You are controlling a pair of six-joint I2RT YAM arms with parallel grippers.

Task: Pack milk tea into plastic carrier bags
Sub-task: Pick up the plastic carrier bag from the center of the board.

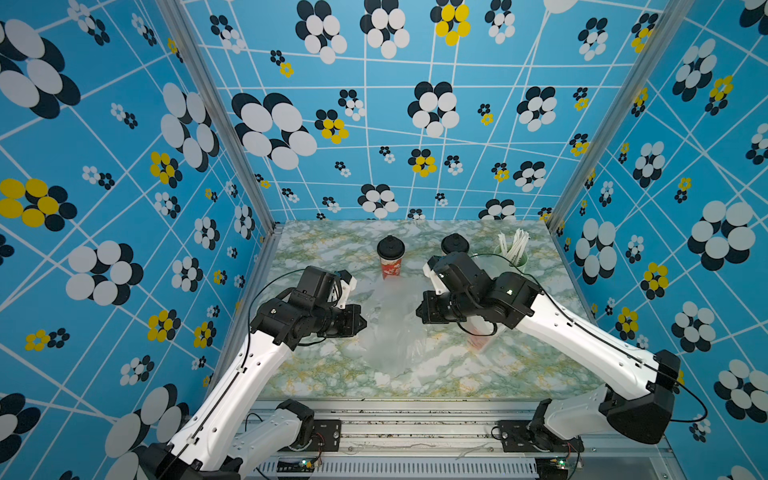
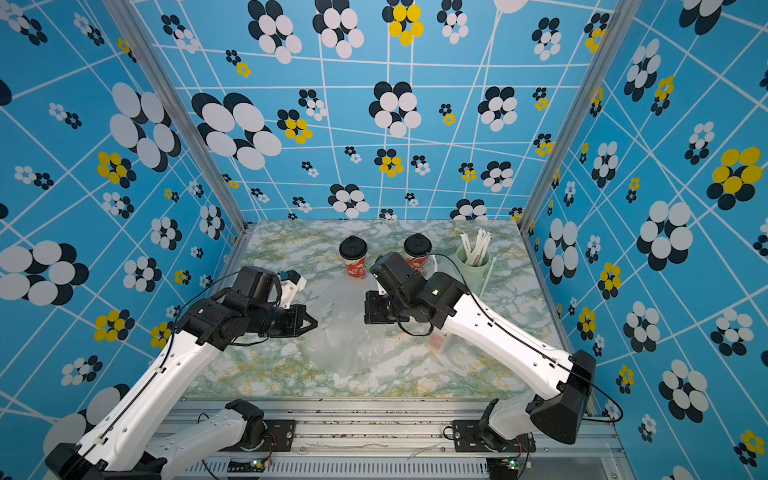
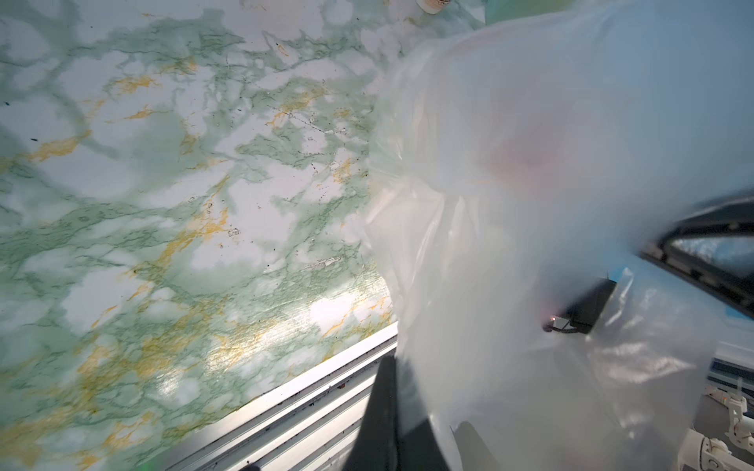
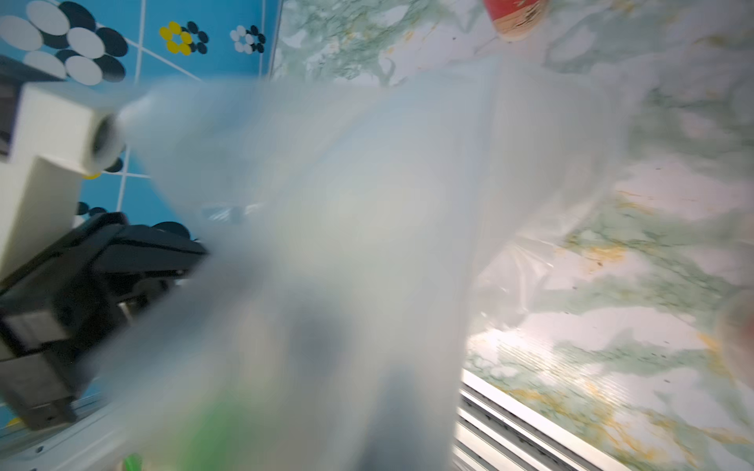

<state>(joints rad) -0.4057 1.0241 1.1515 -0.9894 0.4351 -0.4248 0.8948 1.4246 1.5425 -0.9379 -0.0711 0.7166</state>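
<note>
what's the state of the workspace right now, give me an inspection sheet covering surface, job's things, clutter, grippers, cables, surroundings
surface: green marble-print table, dry, no spills seen
job's things: two black-lidded red cups upright at the back, one free, one partly behind the right arm; clear bag mid-table; second bag under the right arm with red showing inside
clutter: green cup of straws at the back
grippers: left gripper and right gripper both shut on the clear bag, one at each side
cables: black cables loop off both arms, clear of the cups
surroundings: blue flower-print walls; metal rail in front
</note>
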